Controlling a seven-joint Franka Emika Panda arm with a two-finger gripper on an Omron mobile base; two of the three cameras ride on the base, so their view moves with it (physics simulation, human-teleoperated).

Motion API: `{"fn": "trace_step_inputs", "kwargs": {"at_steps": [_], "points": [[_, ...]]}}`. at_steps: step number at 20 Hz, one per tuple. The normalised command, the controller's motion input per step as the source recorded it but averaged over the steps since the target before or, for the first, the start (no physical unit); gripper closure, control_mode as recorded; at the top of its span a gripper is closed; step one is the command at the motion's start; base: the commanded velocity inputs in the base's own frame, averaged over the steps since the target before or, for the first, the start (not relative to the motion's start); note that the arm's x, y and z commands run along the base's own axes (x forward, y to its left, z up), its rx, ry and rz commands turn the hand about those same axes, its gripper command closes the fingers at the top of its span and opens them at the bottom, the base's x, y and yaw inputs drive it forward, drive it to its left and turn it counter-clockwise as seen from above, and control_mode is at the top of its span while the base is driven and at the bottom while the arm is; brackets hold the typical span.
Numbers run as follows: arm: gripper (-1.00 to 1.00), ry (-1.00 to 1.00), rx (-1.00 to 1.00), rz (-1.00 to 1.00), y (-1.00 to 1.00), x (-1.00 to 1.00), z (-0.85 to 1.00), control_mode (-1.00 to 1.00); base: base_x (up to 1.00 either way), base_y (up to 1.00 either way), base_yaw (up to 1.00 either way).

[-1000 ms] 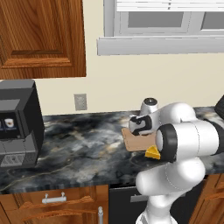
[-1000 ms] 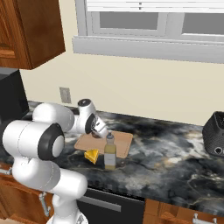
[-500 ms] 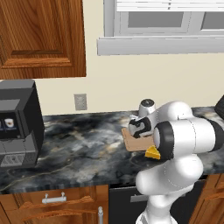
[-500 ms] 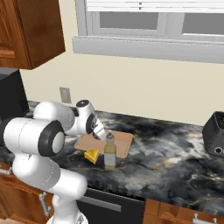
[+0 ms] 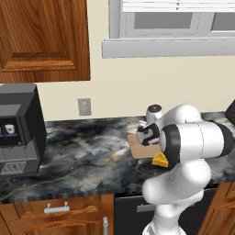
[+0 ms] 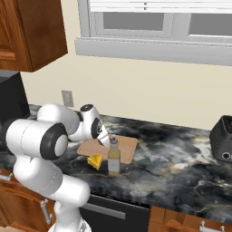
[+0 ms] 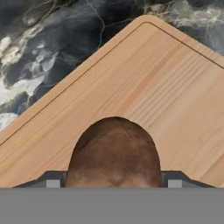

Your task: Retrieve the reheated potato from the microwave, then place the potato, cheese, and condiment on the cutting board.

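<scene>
Left base view: cutting board on the dark marbled tabletop; the arm covers most of it; cheese at its near edge.
Right base view: condiment upright at the board's near edge, cheese just left of it; tool low over the board.
Hand view: potato between the tool's fingers, clamped on it, above the board.

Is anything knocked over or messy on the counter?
Nothing stands out. The condiment stands upright by the front edge of the cutting board, and the cheese lies on the counter beside it. The potato sits between the hand's fingers over the board. No spills.
</scene>
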Motion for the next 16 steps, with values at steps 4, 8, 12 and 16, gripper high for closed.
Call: {"fn": "trace_step_inputs", "kwargs": {"at_steps": [4, 8, 12, 16], "points": [[-1.00, 0.00, 0.00, -0.02, 0.00, 0.04, -0.01, -1.00, 0.00, 0.00, 0.00], [-1.00, -0.01, 0.01, 0.00, 0.00, 0.13, 0.00, -1.00, 0.00, 0.00, 0.00], [-1.00, -0.07, 0.05, 0.00, 0.00, -0.02, 0.34, -1.00, 0.00, 0.00, 0.00], [-1.00, -0.15, 0.07, 0.00, 0.00, -0.26, 0.74, -1.00, 0.00, 0.00, 0.00]]}}
